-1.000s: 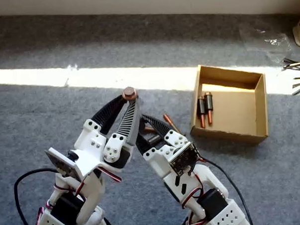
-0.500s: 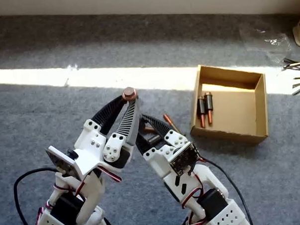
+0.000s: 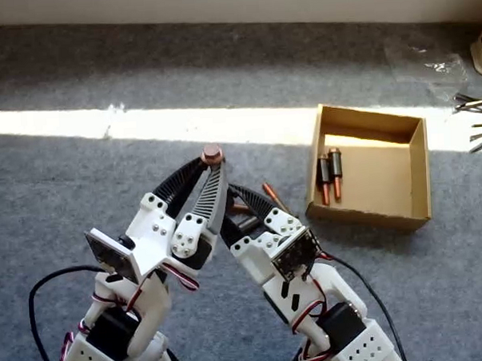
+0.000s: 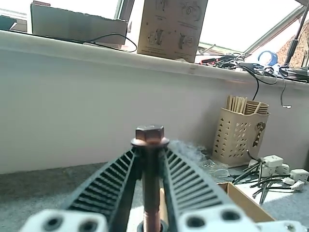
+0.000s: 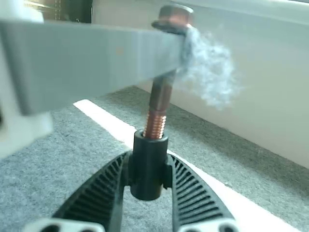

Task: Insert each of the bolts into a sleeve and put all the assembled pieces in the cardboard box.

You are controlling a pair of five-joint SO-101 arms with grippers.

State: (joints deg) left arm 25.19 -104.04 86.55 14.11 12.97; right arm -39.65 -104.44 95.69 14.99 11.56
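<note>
My left gripper (image 3: 211, 160) (image 4: 150, 154) is shut on a copper bolt (image 3: 212, 154) (image 4: 150, 181), held upright with its hex head above the fingertips. Right below it my right gripper (image 5: 147, 169) is shut on a black sleeve (image 5: 148, 164) (image 3: 248, 223), and the bolt's threaded tip (image 5: 155, 124) enters the sleeve's top. The left gripper's finger crosses the right wrist view as a grey bar. The cardboard box (image 3: 417, 173) lies to the right with two assembled pieces (image 3: 329, 175) inside. A loose copper bolt (image 3: 273, 197) lies on the carpet beside the right gripper.
Grey carpet (image 3: 81, 187) covers the floor, with a sunlit strip across it. Black cables (image 3: 476, 102) and a plastic bag (image 3: 428, 64) lie at the far right edge. In the left wrist view a beige basket (image 4: 239, 136) and a wall stand beyond.
The left arm has shifted slightly right and down with the bolt, bringing it lower over the sleeve. The right arm has stayed still.
</note>
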